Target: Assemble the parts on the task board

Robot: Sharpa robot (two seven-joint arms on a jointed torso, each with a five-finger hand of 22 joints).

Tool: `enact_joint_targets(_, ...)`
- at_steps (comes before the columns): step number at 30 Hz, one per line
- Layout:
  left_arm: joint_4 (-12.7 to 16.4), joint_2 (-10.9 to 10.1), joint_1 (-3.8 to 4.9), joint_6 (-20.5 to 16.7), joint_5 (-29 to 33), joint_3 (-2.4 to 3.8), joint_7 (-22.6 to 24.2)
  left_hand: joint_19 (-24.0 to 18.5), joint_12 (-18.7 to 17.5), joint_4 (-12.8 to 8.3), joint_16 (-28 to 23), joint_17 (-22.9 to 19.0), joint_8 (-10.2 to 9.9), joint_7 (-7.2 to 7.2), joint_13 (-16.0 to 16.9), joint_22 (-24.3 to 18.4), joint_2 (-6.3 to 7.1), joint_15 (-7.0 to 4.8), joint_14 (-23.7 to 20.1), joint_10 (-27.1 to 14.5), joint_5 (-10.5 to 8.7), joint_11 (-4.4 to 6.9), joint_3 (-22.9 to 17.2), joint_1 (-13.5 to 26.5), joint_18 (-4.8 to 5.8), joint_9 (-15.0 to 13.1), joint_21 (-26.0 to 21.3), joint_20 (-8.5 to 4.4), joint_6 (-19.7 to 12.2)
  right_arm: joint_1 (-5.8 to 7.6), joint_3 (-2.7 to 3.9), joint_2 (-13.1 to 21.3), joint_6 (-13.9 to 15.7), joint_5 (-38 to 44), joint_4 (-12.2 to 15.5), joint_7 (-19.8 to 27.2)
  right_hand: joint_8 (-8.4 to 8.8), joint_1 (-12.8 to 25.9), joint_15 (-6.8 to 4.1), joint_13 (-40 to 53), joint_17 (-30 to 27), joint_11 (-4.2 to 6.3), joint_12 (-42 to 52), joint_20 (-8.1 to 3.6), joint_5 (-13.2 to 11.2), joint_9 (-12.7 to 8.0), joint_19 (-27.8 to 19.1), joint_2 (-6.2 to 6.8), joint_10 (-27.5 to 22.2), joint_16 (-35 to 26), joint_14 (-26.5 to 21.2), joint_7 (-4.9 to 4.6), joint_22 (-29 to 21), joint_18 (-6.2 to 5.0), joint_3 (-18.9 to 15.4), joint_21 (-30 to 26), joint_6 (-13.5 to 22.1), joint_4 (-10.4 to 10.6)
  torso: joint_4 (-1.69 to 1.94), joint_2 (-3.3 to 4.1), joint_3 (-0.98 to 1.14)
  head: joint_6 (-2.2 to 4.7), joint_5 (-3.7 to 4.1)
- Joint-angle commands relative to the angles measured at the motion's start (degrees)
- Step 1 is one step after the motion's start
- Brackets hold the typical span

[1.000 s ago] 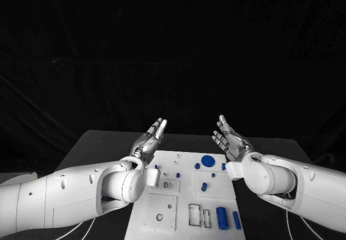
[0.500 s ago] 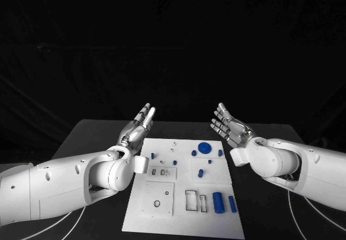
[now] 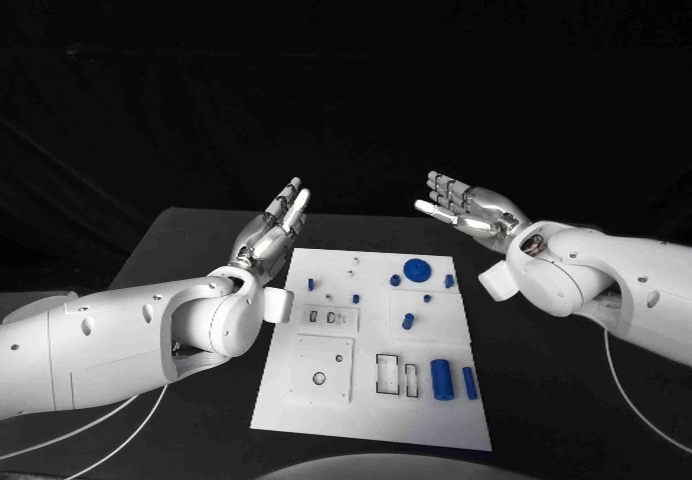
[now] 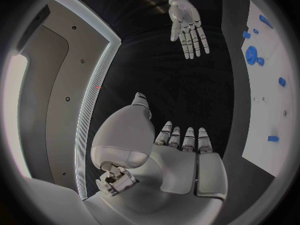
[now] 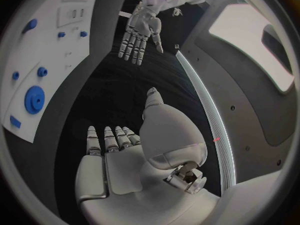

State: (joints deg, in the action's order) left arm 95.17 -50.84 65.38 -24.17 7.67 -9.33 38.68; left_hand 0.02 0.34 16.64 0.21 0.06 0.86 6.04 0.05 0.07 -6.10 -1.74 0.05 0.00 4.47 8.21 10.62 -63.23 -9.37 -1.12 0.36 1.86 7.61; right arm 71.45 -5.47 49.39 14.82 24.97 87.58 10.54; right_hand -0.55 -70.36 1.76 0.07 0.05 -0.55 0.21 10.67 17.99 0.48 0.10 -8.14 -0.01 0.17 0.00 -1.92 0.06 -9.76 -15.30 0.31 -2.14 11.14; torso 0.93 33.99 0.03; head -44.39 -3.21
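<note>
The white task board (image 3: 317,410) lies in the middle of the black table. Small blue parts rest on it: a round disc (image 3: 417,267) near the far edge, a thick cylinder (image 3: 443,380) and a thin bar (image 3: 469,383) near the front right. My left hand (image 3: 277,232) is raised beyond the board's far left corner, fingers straight, holding nothing. My right hand (image 3: 466,208) hovers past the far right corner, palm inward and empty. The board (image 4: 275,115) and the right hand (image 4: 186,25) also show in the left wrist view; the disc (image 5: 34,99) and left hand (image 5: 140,30) show in the right wrist view.
Rectangular slots (image 3: 398,376) and a round hole (image 3: 319,379) are cut in the board's near half. Bare black table (image 3: 188,250) lies on both sides of the board. A black curtain hangs behind the table.
The whole head picture has shifted, so the camera moved. My right hand has turned its thumb toward the near side and swung outward to the right. The left hand keeps its pose.
</note>
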Motion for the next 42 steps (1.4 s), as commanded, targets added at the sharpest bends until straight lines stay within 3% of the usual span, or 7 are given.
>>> enact_joint_targets(1, 0.96, -0.87, 0.15, 0.64, -3.35, 0.03, 1.68, -0.02, -0.34, 0.05, -0.21, -0.06, 0.36, -0.48, -0.05, -0.07, -0.31, -1.41, -0.05, 0.0, 0.9, -0.59, 0.1, -0.81, -0.08, -0.1, -0.36, 0.39, 0.49, 1.8, 0.02, 0.01, -6.26, 28.16, 0.62, -11.82, -0.9, -3.9, 0.31, 0.17, -0.05, -1.76, 0.09, 1.22, 1.69, 0.59, -0.1, 0.3, 0.66, -0.17, 0.0, -1.05, -0.06, -0.55, 2.17, -0.31, -2.69, -2.87, 0.24, 1.34, -0.08, -1.17, -0.36)
enact_joint_targets(6, 3.36, -3.25, 0.34, 0.58, -4.96, 0.03, 1.35, -0.02, -0.34, 0.03, -0.21, -0.06, 0.41, -1.41, -0.05, -0.07, -1.32, 0.61, -0.05, 0.0, 4.69, -1.54, 0.83, -3.69, -0.2, -0.15, -0.36, 2.8, 1.01, 5.23, 0.01, -0.53, -12.43, 52.9, 1.7, -18.18, -1.97, -9.48, 1.15, 0.99, 0.79, -2.57, 1.29, 3.17, -1.3, 1.2, 6.78, 2.85, 5.01, 1.04, 2.7, -2.65, 2.46, -0.58, 9.99, 3.95, -8.03, -7.58, 0.59, 3.18, -0.44, -1.36, 0.12)
enact_joint_targets(9, 4.51, -4.24, 0.5, 0.57, -5.25, 0.03, 1.2, -0.02, -0.34, 0.04, -0.21, -0.06, 0.42, -1.66, -0.05, -0.07, -1.75, 1.24, -0.05, 0.0, 5.89, -1.81, 1.1, -4.59, -0.37, -0.16, -0.36, 3.58, 1.1, 6.18, 0.0, -0.68, -13.14, 62.91, 2.46, -18.54, -3.1, -11.62, 2.42, 2.65, 5.18, -2.52, 3.86, 1.16, -1.92, 1.81, 32.5, 4.02, 15.15, 8.88, 23.87, -2.8, 7.76, 1.0, 13.74, 15.49, -13.72, -10.28, 1.0, 4.13, -0.64, -1.34, 0.31)
enact_joint_targets(12, 5.17, -4.82, 0.66, 0.69, -5.39, 0.04, 1.14, -0.02, -0.34, 0.04, -0.21, -0.06, 0.43, -1.81, -0.05, -0.07, -2.18, 1.53, -0.05, 0.0, 7.28, -1.98, 1.32, -5.5, -0.5, -0.17, -0.36, 4.04, 1.18, 6.85, 0.01, -0.73, -12.62, 71.03, 3.38, -18.08, -5.86, -13.04, 3.88, 4.91, 8.65, -2.98, 7.32, 0.52, -2.2, 3.43, 45.25, 4.65, 29.12, 15.32, 43.43, -3.45, 8.87, 0.27, 15.84, 19.29, -25.15, -12.74, 1.5, 5.0, -0.72, -1.63, 0.46)
enact_joint_targets(15, 5.59, -5.27, 0.73, 1.03, -5.46, 0.04, 1.23, -0.02, -0.34, 0.05, -0.21, -0.06, 0.55, -2.38, -0.05, -0.07, -2.76, 1.48, -0.05, 0.0, 8.67, -2.59, 1.49, -6.5, -0.64, -0.26, -0.36, 4.22, 1.84, 7.16, 0.01, -0.87, -11.84, 76.77, 4.01, -17.39, -10.51, -13.68, 1.86, 6.93, 10.49, -3.83, 11.1, -1.48, -2.86, 6.72, 55.33, 5.12, 41.24, 18.31, 54.05, -4.28, 10.69, -0.68, 17.04, 23.56, -40.71, -14.65, 1.77, 5.68, -0.8, -1.89, 0.35)
enact_joint_targets(20, 6.44, -6.16, 0.77, 1.6, -5.57, 0.04, 1.65, -0.02, -0.34, 0.02, -0.21, -0.06, 0.67, -2.77, -0.05, -0.07, -3.18, 1.56, -0.05, 0.0, 9.8, -3.06, 1.69, -7.39, -0.72, -0.33, -0.36, 4.31, 2.46, 7.37, -0.05, -1.14, -11.39, 83.2, 4.65, -16.87, -10.63, -13.21, -1.12, 7.34, 14.01, -3.17, 12.05, -4.46, -4.77, 8.41, 64.77, 6.11, 46.18, 25.02, 67.28, -3.93, 15.32, -0.72, 17.88, 31.43, -44.19, -15.95, 2.2, 6.44, -0.96, -1.85, 0.39)
enact_joint_targets(42, 7.26, -7.3, 0.8, 3.42, -5.98, 0.07, 1.15, -0.02, -0.34, 0.07, -0.21, -0.06, 0.67, -3.73, -0.05, -0.07, -4.45, 2.58, -0.05, 0.0, 12.81, -4.3, 2.25, -9.49, -0.82, -0.33, -0.36, 6.07, 2.65, 3.88, -0.65, -3.63, -7.01, 86.91, -0.12, -14.09, -5.7, -7.89, -3.05, 9.2, 27.77, -2.44, 10.55, -6.05, -4.73, 11.88, 69.57, 10.69, 50.97, 49.48, 69.09, -2.94, 50.66, 2.31, 25.11, 63.12, -45.77, -14.59, 2.9, 6.21, -1.0, -2.56, 1.6)
